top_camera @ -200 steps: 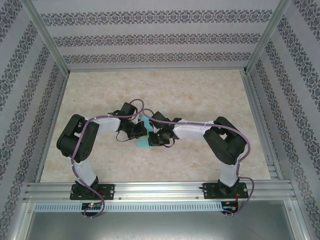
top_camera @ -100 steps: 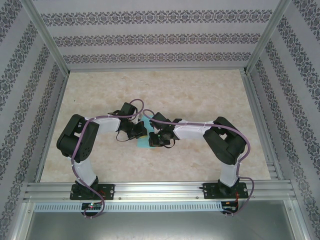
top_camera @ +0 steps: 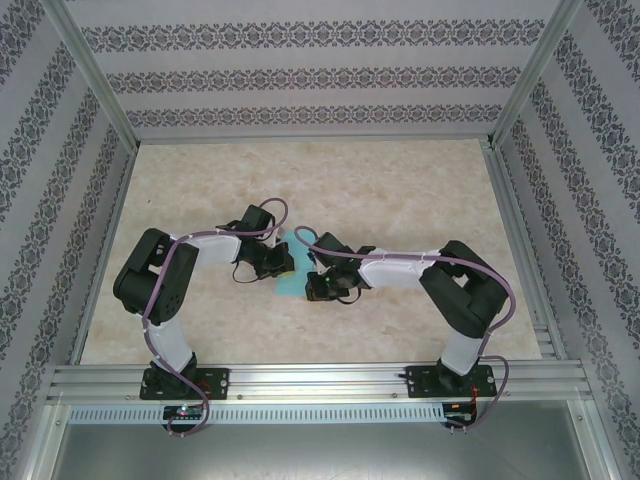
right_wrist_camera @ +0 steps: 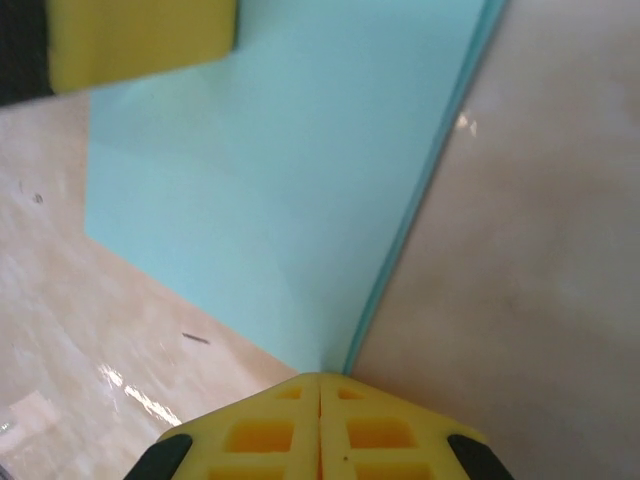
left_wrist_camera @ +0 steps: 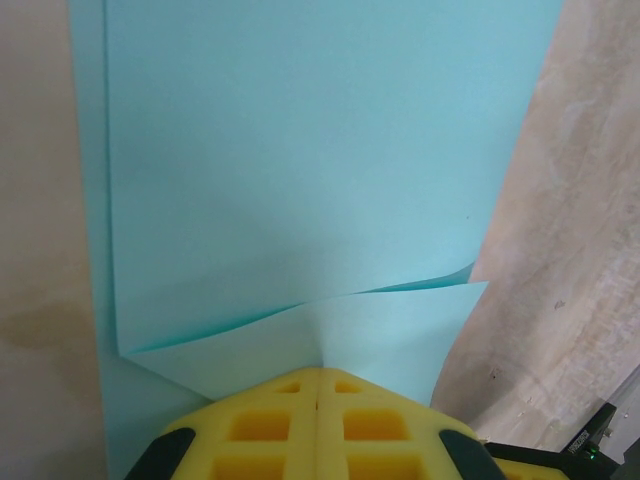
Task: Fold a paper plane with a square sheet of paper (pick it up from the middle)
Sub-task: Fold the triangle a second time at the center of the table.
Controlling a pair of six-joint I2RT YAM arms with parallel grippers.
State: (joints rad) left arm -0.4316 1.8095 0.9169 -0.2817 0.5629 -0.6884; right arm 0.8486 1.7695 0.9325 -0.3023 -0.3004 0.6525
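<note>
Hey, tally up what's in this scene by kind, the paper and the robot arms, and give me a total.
Light-blue sheet of paper: 1
Robot arms: 2 (left arm, right arm)
Total: 3

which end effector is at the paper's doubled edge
The right end effector: shut at the layered edge of the light-blue paper. The left end effector sits by a lifted flap instead.
</note>
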